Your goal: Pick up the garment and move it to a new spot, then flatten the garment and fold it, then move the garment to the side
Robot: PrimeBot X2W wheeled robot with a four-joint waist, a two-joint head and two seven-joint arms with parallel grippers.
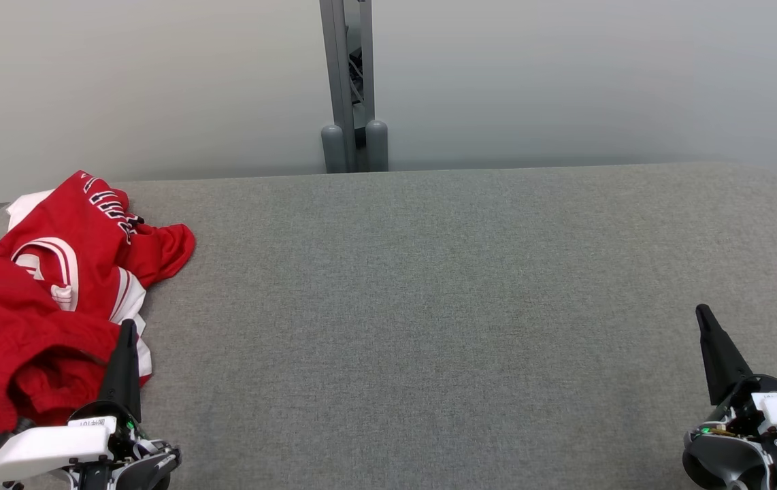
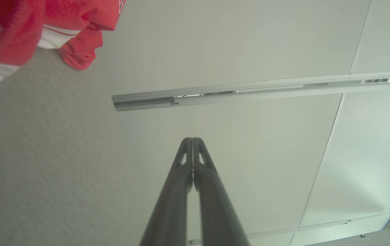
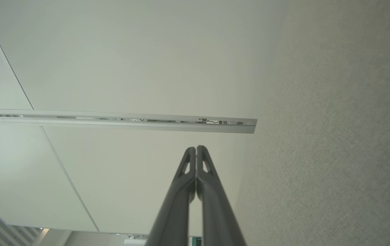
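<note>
A crumpled red garment (image 1: 41, 299) with white stripes and dark lettering lies in a heap at the left end of the grey table (image 1: 429, 286). My left gripper (image 1: 128, 327) stands at the lower left, shut and empty, its tip just at the garment's near right edge. In the left wrist view the shut left gripper (image 2: 193, 139) points at the wall, with the garment (image 2: 44, 24) at the upper left. My right gripper (image 1: 702, 312) stands at the lower right, shut and empty, far from the garment; the right wrist view shows the same gripper (image 3: 196, 148) with fingers pressed together.
A pale wall runs behind the table, with a grey metal post (image 1: 351, 88) at its middle. The table's far corners are rounded. Bare grey cloth surface stretches from the garment to the right end.
</note>
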